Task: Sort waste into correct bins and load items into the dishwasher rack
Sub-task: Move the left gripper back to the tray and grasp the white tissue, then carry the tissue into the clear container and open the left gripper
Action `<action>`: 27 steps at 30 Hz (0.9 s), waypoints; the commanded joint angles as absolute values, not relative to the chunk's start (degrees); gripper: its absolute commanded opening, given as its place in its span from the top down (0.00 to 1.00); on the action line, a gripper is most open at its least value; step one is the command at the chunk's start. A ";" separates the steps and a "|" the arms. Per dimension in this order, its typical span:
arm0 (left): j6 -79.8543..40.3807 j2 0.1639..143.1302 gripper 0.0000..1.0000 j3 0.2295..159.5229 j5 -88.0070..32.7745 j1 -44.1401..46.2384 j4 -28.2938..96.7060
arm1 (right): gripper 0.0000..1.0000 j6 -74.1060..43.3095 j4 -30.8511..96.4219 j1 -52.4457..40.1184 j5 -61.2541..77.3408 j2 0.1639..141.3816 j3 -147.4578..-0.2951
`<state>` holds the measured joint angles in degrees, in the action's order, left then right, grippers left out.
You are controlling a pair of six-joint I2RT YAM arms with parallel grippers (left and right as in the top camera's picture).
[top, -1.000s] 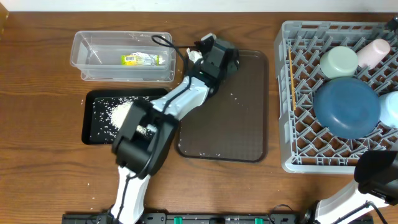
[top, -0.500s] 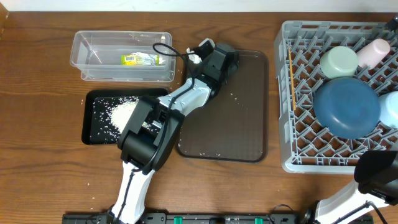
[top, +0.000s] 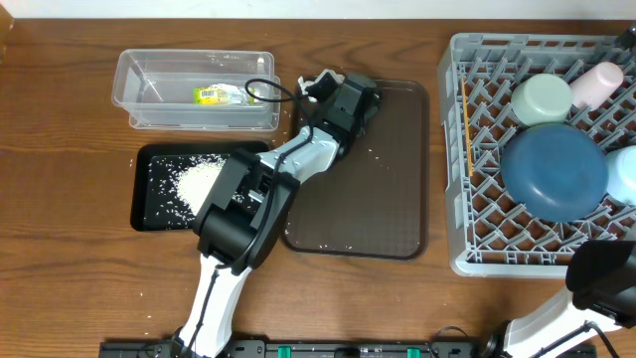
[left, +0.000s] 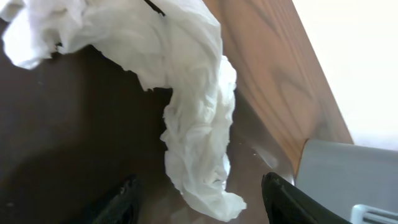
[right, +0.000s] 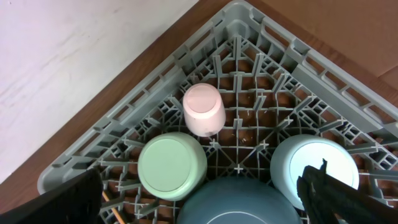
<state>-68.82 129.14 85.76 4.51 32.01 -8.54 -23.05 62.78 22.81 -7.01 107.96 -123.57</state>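
Crumpled white tissue paper (left: 196, 118) lies on the far left corner of the dark brown tray (top: 388, 199). My left gripper (left: 202, 202) is open, with the tissue's lower end between its fingertips; in the overhead view it (top: 320, 88) is over that corner. The clear tub (top: 149, 109) holds the yellow-green wrapper (top: 224, 94). The black tray (top: 144, 199) holds white rice (top: 194, 179). The grey rack (top: 477, 199) holds the dark blue plate (top: 555, 171), a mint bowl (top: 542, 99), a pale blue bowl (right: 314, 165), the pink cup (top: 598, 83) and the yellowish stick (top: 464, 119). My right gripper (right: 199, 205) is open and empty above the rack.
A few loose rice grains (top: 373, 154) lie on the brown tray and on the table near the black tray. The left arm (top: 258, 189) stretches over the black tray's right end. The right arm's base (top: 606, 283) is at the front right.
My left gripper has edged slightly toward the front at the brown tray's far corner, over the tissue. The right arm and the rack's contents have not moved.
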 commanded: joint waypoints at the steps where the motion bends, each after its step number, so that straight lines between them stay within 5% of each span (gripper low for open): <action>1: -69.12 130.78 0.36 86.48 5.43 32.91 -9.17 | 0.01 -23.55 62.83 22.85 -7.46 107.98 -123.46; 14: -69.12 133.43 0.44 86.48 6.83 33.23 -11.44 | 0.01 -23.55 62.83 22.85 -7.46 107.98 -123.46; 18: -69.10 133.45 0.53 86.48 8.03 33.19 -11.92 | 0.01 -23.55 62.83 22.85 -7.46 107.98 -123.46; 27: -68.73 133.34 0.89 86.50 3.14 33.52 -12.88 | 0.01 -23.55 62.83 22.85 -7.46 107.98 -123.46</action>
<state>-69.30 132.05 85.84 5.76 33.39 -12.49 -23.05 62.78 22.81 -7.01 107.96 -123.57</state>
